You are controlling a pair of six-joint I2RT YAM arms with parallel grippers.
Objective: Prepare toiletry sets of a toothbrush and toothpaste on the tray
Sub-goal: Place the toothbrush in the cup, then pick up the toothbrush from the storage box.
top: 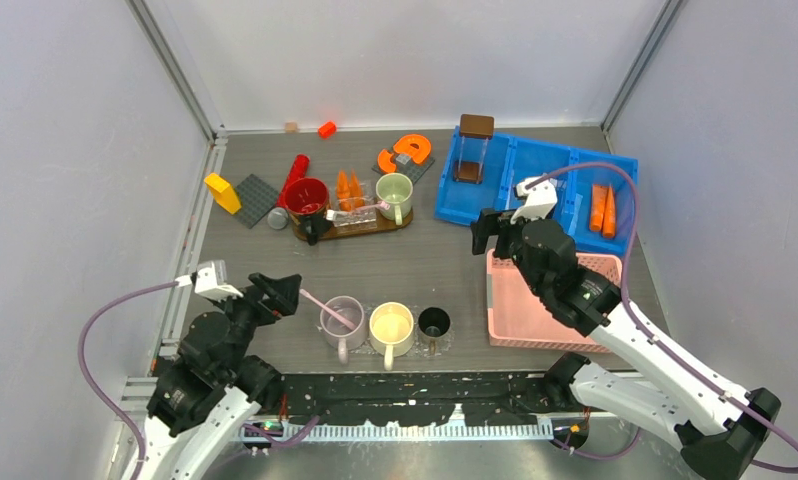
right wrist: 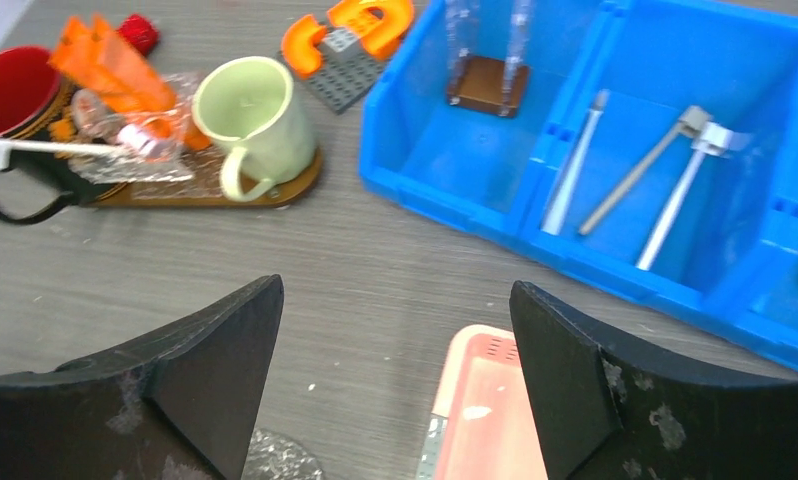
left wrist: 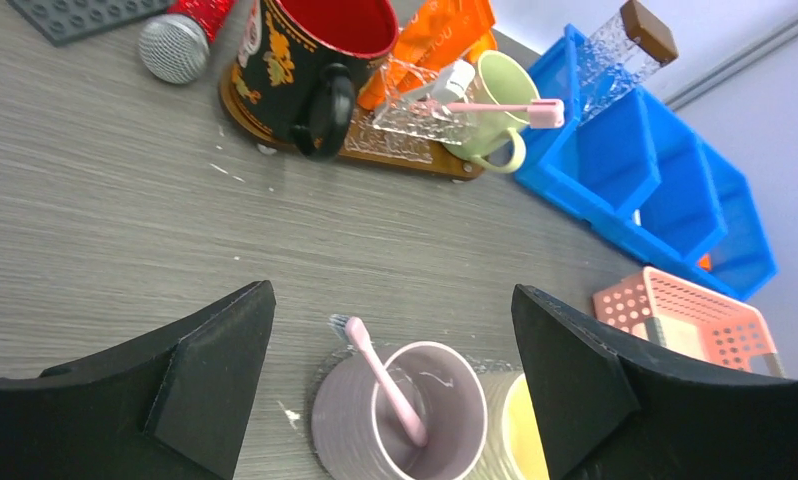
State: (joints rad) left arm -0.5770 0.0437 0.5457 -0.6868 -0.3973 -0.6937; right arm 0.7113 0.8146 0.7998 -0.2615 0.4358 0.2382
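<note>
While the left gripper (top: 283, 293) hovers just left of the lilac mug (left wrist: 340, 410), fingers spread wide and holding nothing, a pink toothbrush (left wrist: 385, 380) leans inside that mug; orange toothpaste tubes (top: 348, 188) stand on the tray (top: 395, 222) behind it; well right of it, the right gripper (top: 488, 236) hangs by a pink basket (top: 535, 310), fingers likewise apart and empty.

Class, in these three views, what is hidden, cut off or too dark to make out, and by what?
Top view: the right gripper covers much of the bin's middle compartment, hiding the toothbrushes there.
Right wrist view: the toothpaste is a sliver cut by the right edge.
Left wrist view: the purple mug is cut by the bottom edge.
Top view: the black cup's inside is too dark.
</note>
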